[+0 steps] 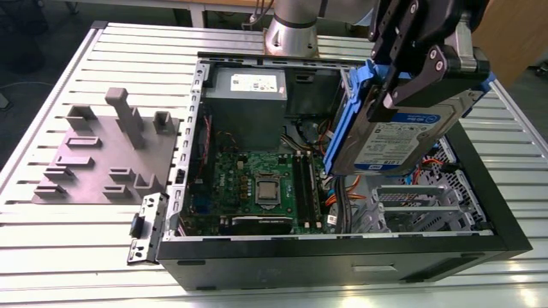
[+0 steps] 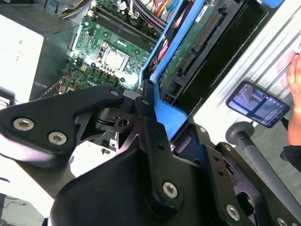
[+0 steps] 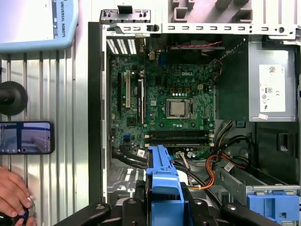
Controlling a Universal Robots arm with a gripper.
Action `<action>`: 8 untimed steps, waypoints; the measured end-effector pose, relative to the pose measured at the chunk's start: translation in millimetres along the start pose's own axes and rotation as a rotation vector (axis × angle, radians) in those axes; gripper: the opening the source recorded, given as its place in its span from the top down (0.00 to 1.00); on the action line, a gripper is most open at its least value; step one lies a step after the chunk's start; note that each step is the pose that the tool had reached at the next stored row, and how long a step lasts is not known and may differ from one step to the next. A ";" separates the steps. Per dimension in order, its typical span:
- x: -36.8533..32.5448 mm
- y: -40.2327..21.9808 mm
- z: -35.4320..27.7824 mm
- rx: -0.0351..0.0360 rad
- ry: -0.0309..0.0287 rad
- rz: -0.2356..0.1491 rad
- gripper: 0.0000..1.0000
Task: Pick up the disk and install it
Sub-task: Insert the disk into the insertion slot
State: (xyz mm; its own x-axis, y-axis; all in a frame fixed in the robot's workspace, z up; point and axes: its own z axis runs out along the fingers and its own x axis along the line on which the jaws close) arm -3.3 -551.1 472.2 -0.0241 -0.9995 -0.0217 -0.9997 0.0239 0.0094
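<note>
My gripper (image 1: 417, 90) is shut on the disk (image 1: 396, 144), a silver drive with a white-and-blue label and a blue frame. It hangs tilted, steeply on edge, above the right side of the open computer case (image 1: 342, 260), over the metal drive cage (image 1: 419, 205). In the second wrist view the gripper (image 2: 151, 110) clamps the disk's blue frame (image 2: 168, 117), and the disk's green circuit board (image 2: 188, 47) faces the camera. In the first wrist view the disk's blue frame (image 3: 162, 181) rises from the gripper (image 3: 162, 209) above the case's cables.
Inside the case lie the motherboard (image 1: 256, 186) and a grey power supply (image 1: 248, 86). A grey fixture plate (image 1: 102, 154) sits at the exterior view's left. A phone (image 3: 26, 137) and a person's hand (image 3: 14, 197) rest on the slatted table beside the case.
</note>
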 end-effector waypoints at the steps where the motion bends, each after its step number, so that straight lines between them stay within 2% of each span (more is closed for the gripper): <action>1: 0.0 0.0 0.0 0.0000 0.0000 0.000 0.64; 8: 3.9 -1.0 0.6 0.0000 -0.0001 0.000 0.64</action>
State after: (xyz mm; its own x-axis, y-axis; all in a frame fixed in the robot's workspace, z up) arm -2.4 -555.0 471.5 -0.0240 -0.9995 -0.0218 -0.9997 0.0238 0.0094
